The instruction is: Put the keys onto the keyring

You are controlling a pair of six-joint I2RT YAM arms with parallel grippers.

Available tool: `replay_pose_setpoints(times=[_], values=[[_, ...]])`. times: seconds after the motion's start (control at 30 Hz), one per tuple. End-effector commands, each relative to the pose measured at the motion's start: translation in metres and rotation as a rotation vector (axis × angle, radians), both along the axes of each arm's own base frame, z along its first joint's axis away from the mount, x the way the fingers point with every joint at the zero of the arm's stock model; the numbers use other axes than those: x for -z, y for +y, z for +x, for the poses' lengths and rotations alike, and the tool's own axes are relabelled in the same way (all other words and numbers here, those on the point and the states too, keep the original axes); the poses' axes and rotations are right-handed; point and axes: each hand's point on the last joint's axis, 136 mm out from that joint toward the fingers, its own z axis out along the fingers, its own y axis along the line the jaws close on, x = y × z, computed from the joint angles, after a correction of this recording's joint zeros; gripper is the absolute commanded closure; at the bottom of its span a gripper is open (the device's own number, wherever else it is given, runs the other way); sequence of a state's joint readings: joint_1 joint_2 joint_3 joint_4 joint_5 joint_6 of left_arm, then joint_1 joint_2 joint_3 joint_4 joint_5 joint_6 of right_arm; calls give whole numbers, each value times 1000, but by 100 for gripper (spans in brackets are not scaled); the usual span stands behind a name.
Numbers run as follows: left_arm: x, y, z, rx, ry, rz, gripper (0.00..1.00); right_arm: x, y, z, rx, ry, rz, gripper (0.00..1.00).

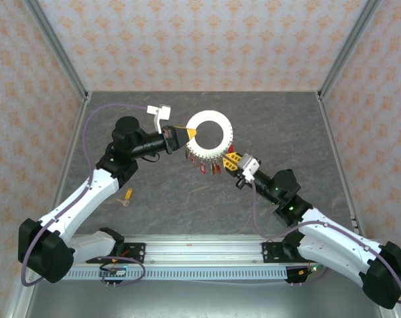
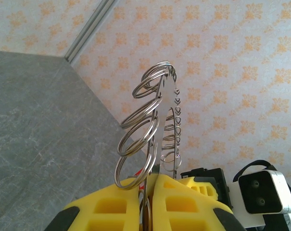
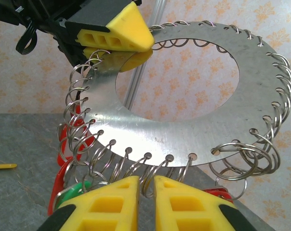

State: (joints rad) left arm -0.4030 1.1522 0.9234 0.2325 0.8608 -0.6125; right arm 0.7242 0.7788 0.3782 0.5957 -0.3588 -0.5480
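Table: grey, stone-patterned surface lying well below the keyring, which touches it nowhere.
Keyring: held in the air between the two grippers, over the middle of the table. It is a flat, pale silvery metal disc with a wide round opening at its centre. Small holes are punched all along its rim. From above it looks almost white; from the left wrist it shows edge-on as a thin plate.
Left gripper: at the keyring's left edge, yellow fingers pressed together on the plate, one on each face.
Right gripper: at the keyring's lower right rim, yellow fingers drawn almost together, with only a thin slit between them. A wire loop from the rim sits in that slit.
Keys: a cluster hanging under the keyring's lower rim. The heads are mostly red, with one green head beside the right gripper's finger.
Wire loops: thin silver split rings, one threaded through each rim hole and fanning out around the keyring.
Yellow piece: small, lying flat on the table, well apart from the keyring, to its lower left.
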Motion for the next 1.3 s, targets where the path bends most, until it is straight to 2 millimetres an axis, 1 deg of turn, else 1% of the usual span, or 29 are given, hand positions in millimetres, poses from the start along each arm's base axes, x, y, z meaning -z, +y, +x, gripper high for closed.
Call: replay_pose_setpoints(times=[0.0, 0.2, 0.37, 0.43, 0.6, 1.03, 1.13, 1.27], values=[[-44, 3, -11, 26, -133, -41, 100, -16, 1, -3, -9, -42, 27, 85], [-46, 2, -12, 34, -140, -43, 100, -6, 2, -2, -8, -22, -6, 85], [-46, 1, -14, 48, -142, -42, 100, -2, 2, -1, -7, -13, -11, 84], [-46, 1, -15, 52, -142, -42, 100, -3, 2, -1, -3, -16, -7, 84], [-45, 0, -15, 58, -144, -38, 100, -12, 0, -1, 3, -39, 31, 85], [-45, 0, -16, 63, -145, -32, 100, -8, -1, 0, 11, -33, 22, 89], [-45, 0, -16, 63, -146, -33, 100, -7, 0, 0, 7, -33, 16, 89], [-44, 0, -15, 61, -145, -32, 100, -7, 1, -2, -5, -27, 22, 86]])
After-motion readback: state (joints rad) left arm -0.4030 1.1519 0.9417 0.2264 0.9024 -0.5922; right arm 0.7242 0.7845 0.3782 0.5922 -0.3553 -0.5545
